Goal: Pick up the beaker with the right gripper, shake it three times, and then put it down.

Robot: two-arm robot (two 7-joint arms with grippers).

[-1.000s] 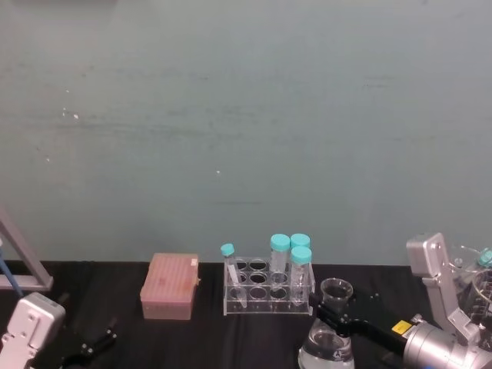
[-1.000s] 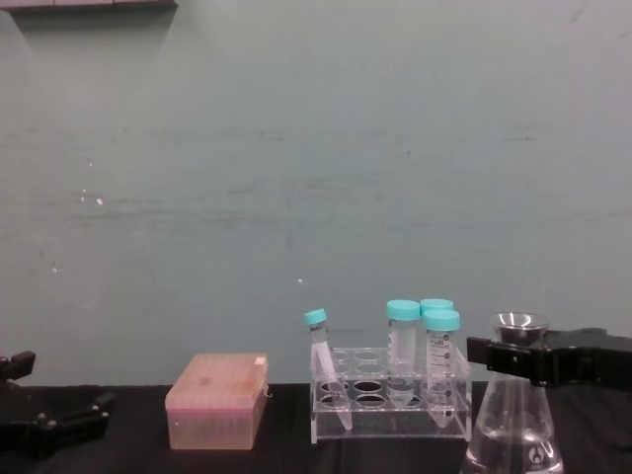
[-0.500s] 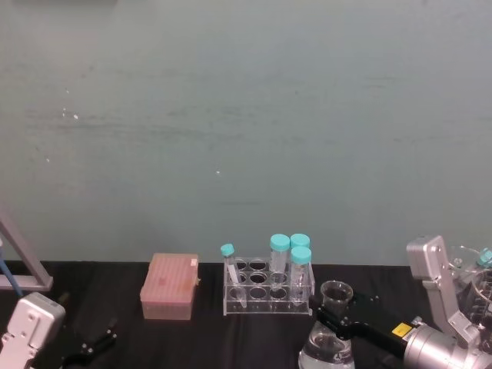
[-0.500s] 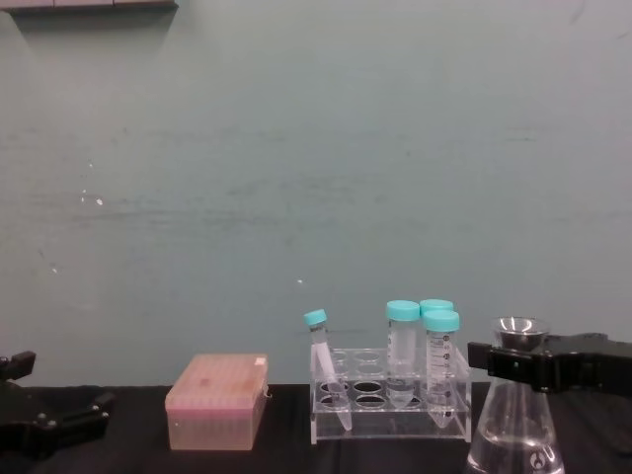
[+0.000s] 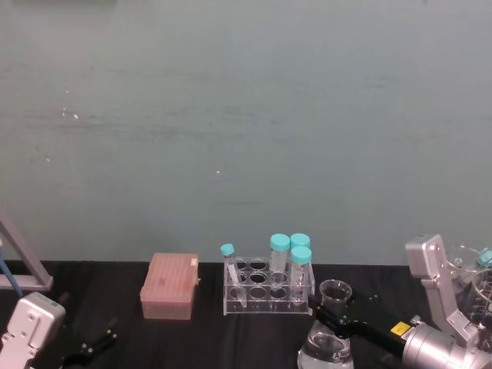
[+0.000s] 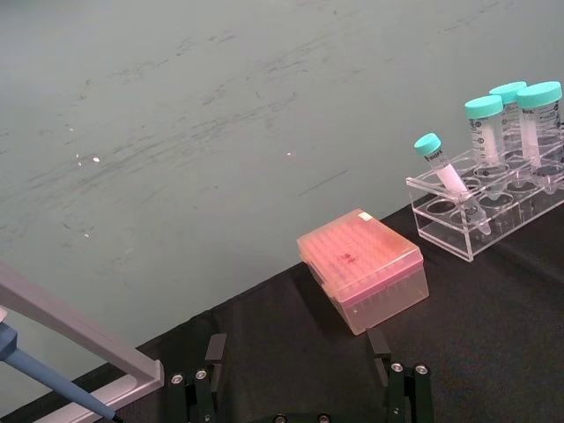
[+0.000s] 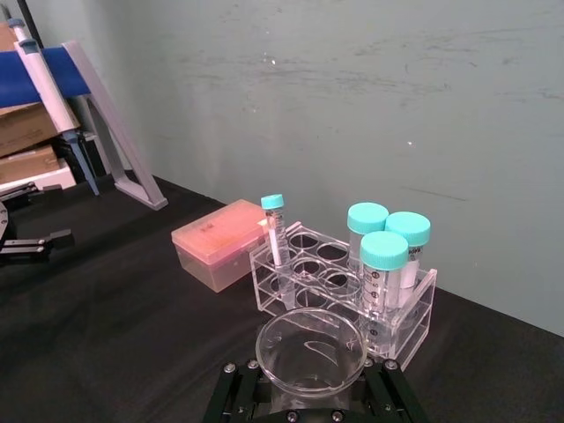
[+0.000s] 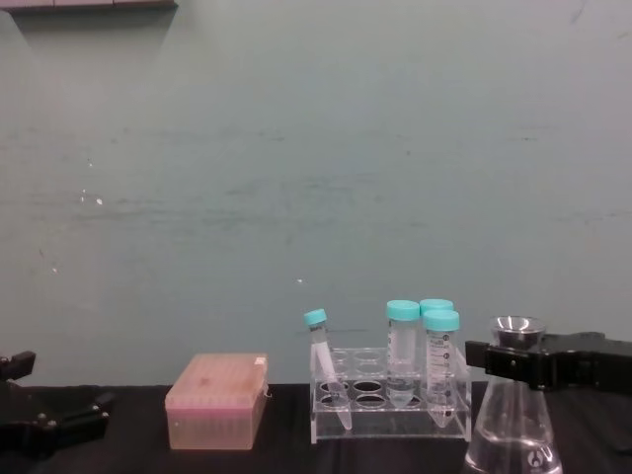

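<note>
Black table (image 8: 286, 459), right claw (image 8: 506, 361) clamping beaker (image 8: 513, 434) neck beside tube rack (image 8: 390, 410)

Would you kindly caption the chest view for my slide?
Right gripper clamps the beaker by its neck beside the tube rack.

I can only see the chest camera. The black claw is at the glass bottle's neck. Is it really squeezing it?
Observer: Yes. In the right wrist view the right gripper has a finger on each side of the beaker, just below its rim.
Operator: What's far over on the left?
Observer: The right wrist view shows a pipette hanging on a stand.
Operator: How many holes does the tube rack have?
Observer: From the head view the rack has eight holes, in two rows of four.
</note>
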